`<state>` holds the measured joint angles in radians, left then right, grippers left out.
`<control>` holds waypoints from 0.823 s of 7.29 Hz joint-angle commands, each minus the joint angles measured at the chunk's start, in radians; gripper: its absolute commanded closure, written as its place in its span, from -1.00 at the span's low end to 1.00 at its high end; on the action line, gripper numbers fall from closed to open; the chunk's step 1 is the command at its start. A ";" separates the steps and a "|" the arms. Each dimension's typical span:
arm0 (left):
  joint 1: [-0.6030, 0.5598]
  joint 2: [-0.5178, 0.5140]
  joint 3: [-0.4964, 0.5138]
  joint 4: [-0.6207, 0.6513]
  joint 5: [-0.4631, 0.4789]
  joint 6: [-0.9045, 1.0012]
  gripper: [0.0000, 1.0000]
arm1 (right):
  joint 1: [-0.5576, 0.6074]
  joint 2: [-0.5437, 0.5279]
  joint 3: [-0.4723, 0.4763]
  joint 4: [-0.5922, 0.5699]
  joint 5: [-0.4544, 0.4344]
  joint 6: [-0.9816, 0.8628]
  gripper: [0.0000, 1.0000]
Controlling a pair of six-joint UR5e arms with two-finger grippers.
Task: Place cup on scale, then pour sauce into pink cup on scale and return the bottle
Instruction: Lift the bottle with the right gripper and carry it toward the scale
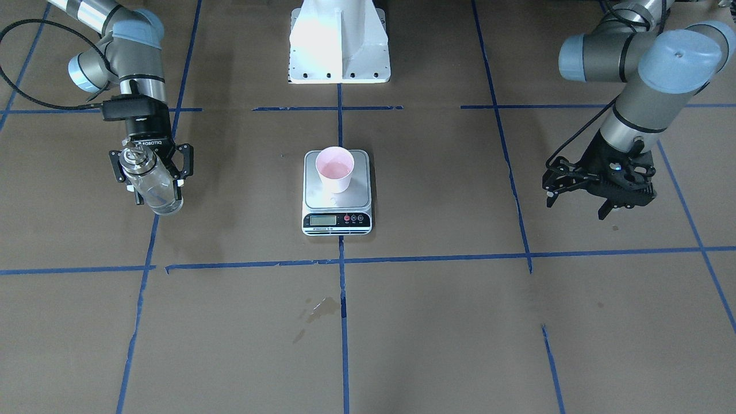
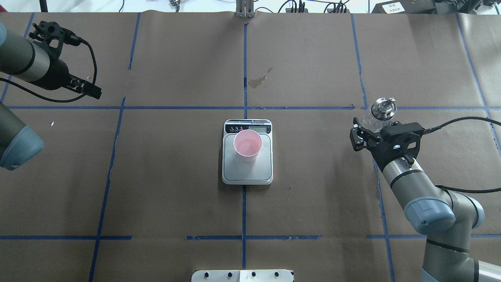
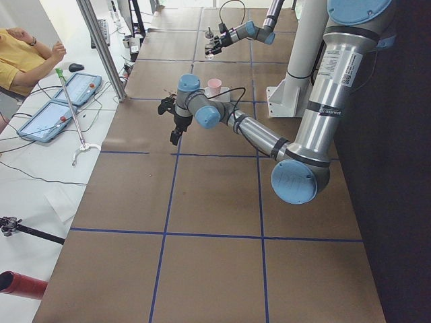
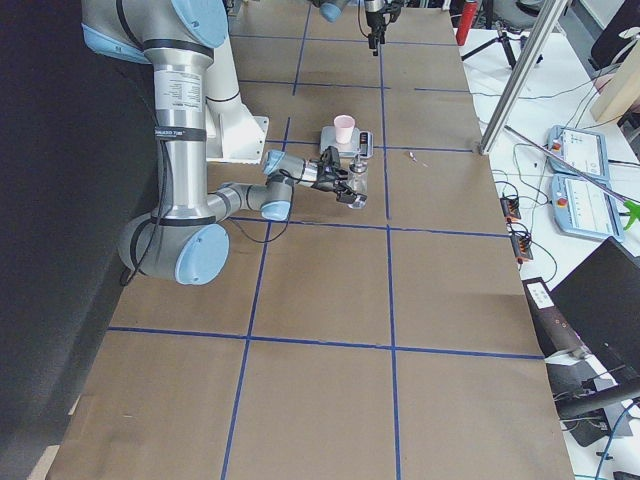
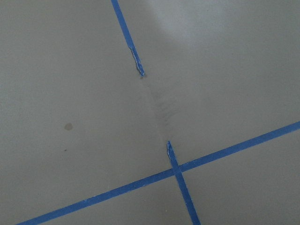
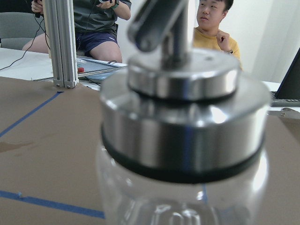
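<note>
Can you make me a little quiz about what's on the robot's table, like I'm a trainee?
1. True or false: the cup stands on the scale.
2. Which gripper's fingers hold the bottle? A. left B. right
3. Fill in: the inside of the cup is coloured ____.
Key: 1 true; 2 B, the right gripper; 3 pink.

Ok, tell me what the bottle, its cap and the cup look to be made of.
The bottle: clear glass, seemingly; see-through with bright glints. The cap: polished metal, with mirror-like reflections, above a black ring. The cup: probably paper, matte pink inside with a thin rim; plastic not excluded.
</note>
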<state>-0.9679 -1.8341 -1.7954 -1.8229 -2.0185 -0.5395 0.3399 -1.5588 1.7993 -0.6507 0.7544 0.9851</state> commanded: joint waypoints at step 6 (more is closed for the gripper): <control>0.000 0.004 -0.009 0.001 -0.002 0.000 -0.97 | -0.015 0.336 0.137 -0.818 -0.043 -0.046 1.00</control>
<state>-0.9679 -1.8304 -1.8029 -1.8224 -2.0203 -0.5400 0.3284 -1.2763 1.9339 -1.3593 0.7132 0.9531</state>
